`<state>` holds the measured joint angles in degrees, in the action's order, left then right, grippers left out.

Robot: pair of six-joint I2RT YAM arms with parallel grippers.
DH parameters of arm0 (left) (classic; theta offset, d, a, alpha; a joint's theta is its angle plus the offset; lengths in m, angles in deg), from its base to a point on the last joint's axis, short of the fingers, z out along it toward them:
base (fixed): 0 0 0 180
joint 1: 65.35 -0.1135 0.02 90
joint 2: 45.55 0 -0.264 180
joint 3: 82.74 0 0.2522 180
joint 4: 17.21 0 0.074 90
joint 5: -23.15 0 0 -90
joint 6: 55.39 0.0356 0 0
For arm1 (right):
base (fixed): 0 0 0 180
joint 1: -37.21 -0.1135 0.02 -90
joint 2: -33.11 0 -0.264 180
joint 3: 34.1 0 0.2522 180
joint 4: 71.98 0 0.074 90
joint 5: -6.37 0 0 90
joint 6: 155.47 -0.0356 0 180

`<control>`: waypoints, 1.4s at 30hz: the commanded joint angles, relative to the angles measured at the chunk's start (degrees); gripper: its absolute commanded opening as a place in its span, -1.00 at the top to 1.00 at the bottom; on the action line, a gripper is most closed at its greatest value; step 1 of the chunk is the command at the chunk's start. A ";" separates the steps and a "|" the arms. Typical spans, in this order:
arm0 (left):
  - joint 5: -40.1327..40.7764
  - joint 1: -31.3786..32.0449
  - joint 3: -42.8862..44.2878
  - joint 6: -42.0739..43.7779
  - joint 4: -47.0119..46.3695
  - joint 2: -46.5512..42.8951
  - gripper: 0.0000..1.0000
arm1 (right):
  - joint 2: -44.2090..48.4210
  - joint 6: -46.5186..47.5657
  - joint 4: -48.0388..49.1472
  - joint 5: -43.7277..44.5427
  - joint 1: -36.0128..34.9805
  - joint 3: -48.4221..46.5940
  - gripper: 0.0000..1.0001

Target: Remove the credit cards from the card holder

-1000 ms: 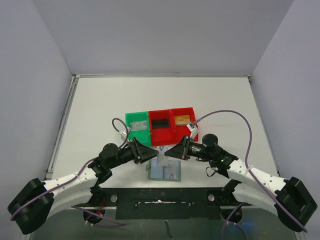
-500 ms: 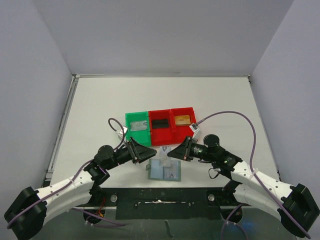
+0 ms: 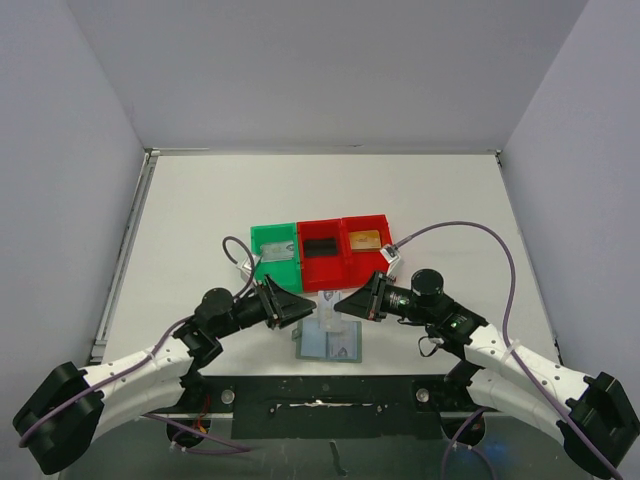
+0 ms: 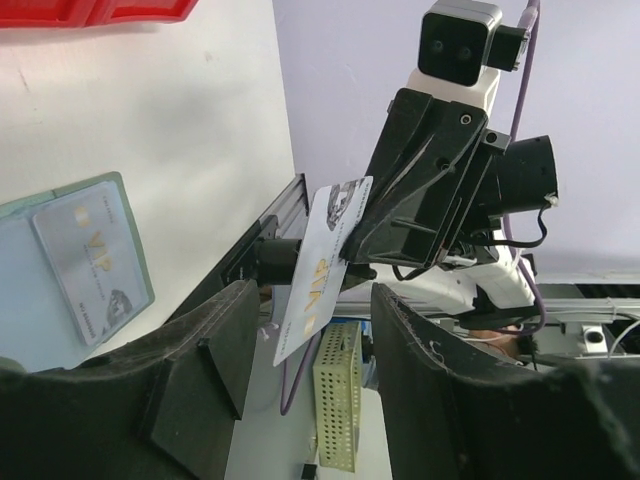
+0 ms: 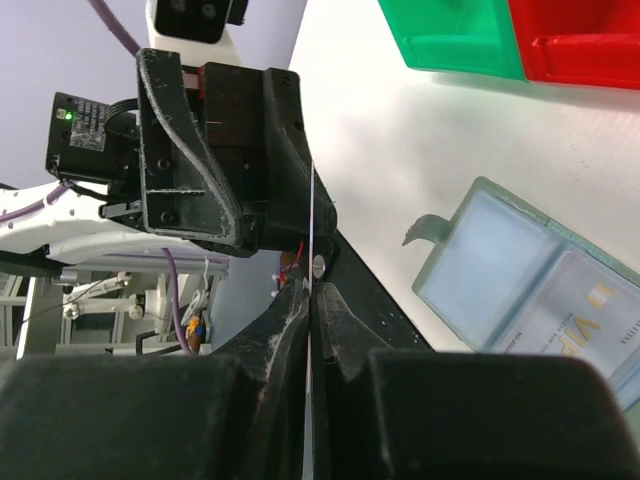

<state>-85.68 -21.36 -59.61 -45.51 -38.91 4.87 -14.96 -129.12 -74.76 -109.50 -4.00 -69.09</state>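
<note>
The card holder (image 3: 330, 344) lies open on the table near the front edge, a pale credit card (image 4: 88, 262) marked VIP still in one clear pocket. Above it my right gripper (image 3: 343, 302) is shut on another credit card (image 4: 326, 262), held upright and seen edge-on in the right wrist view (image 5: 311, 215). My left gripper (image 3: 303, 308) faces it from the left, open, with the card's free end just beyond its fingertips (image 4: 238, 330) and touching neither pad. In the right wrist view the holder (image 5: 500, 250) lies to the right of my shut jaws.
Behind the holder stand a green bin (image 3: 276, 250) holding a pale card, a red bin (image 3: 322, 262) with a dark item, and a red bin (image 3: 368, 242) with a gold-toned card. The black base rail (image 3: 320, 405) runs along the near edge.
The left jaws have opened a little wider just short of the card's end. Both grippers have shifted only slightly, and the right one keeps hold of the card.
</note>
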 commanded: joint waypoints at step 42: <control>-8.81 -2.33 12.58 13.17 8.50 -2.35 1.00 | 2.61 1.31 -1.40 -0.98 0.51 -3.90 -0.03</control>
<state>-98.36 -23.48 -53.58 -41.01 -40.31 6.29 -15.05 -130.85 -70.04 -113.80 -3.96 -69.53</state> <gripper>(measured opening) 0.009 0.384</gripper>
